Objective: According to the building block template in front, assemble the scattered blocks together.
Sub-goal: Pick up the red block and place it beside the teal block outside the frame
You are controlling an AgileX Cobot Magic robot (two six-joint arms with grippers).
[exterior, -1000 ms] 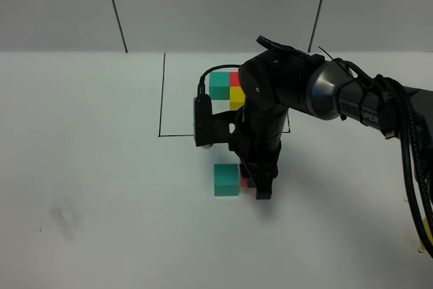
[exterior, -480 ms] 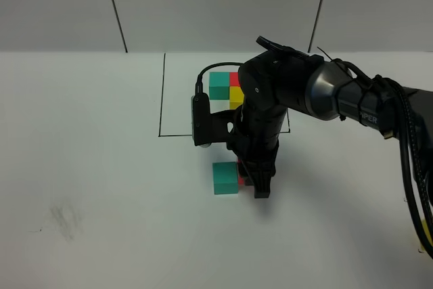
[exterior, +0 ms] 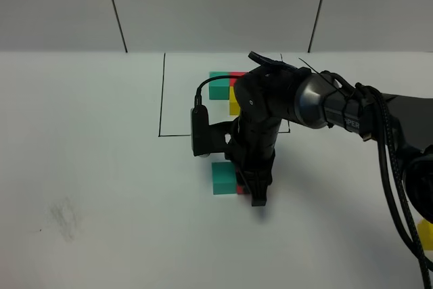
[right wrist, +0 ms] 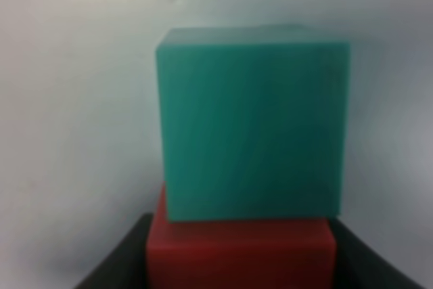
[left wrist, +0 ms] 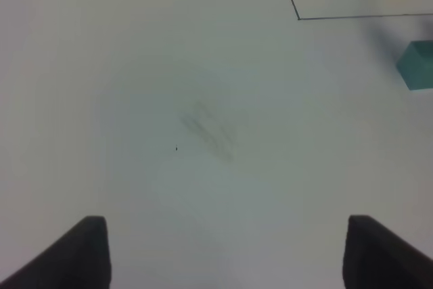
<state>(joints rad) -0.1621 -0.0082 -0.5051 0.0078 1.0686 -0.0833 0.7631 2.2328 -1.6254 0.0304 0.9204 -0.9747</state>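
Pressure from the right gripper [exterior: 250, 191], clamped on the small matte red cube [right wrist: 240, 258], sets it flush against the small matte teal cube [right wrist: 254, 123], seemingly to copy the black-framed three-cube template [exterior: 223, 88] beyond the teal cube, while the left gripper [left wrist: 226, 225] hangs spread and empty, well apart from it.

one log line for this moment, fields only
right tool: shut on red cube | red cube: against teal cube, outside template frame | yellow cube: apart, far right | left tool: open, empty
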